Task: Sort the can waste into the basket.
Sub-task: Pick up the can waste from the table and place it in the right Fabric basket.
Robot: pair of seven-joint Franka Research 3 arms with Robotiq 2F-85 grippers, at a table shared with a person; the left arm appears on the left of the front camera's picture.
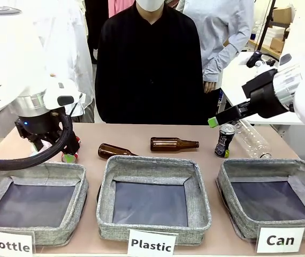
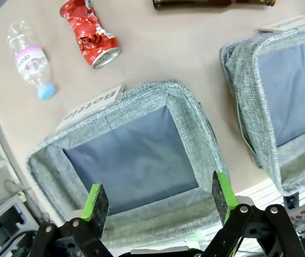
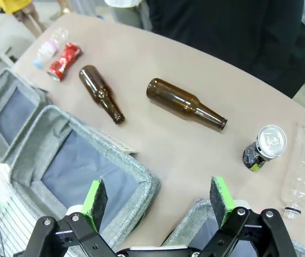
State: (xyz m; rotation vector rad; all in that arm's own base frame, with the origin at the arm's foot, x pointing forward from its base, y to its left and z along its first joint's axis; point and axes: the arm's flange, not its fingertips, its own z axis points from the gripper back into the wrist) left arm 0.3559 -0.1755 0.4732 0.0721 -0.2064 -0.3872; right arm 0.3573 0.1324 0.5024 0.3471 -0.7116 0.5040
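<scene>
A: Up front sits a white card (image 1: 280,240) that says "Can". What is behind it?
B: That is the Can bin (image 1: 265,167), grey and soft, on the robot's right. The Plastic bin (image 1: 152,166) is in the middle and the Bottle bin (image 1: 35,168) is on the left.
A: Where are the cans?
B: Both are on the table (image 1: 142,134), not in the bin. The black can (image 1: 225,141) stands up just behind the Can bin, and a big clear bottle (image 1: 251,139) lies right beside it.
A: And the other one?
B: The red can (image 2: 92,33) is squashed. It lies on its side behind the Bottle bin, near a small clear bottle (image 2: 30,58).
A: What else is there?
B: A brown bottle (image 1: 173,143) and a second brown bottle (image 1: 114,151) lie on their sides behind the Plastic bin.
A: What about the grippers?
B: The left gripper (image 2: 158,197) hangs over the Bottle bin, fingers spread wide, nothing between them. The right gripper (image 3: 158,197) is up in the air near the black can, not touching it. Its fingers are spread wide too, with nothing between them.
A: Who is across the table?
B: A person (image 1: 147,69) in black stands there
</scene>
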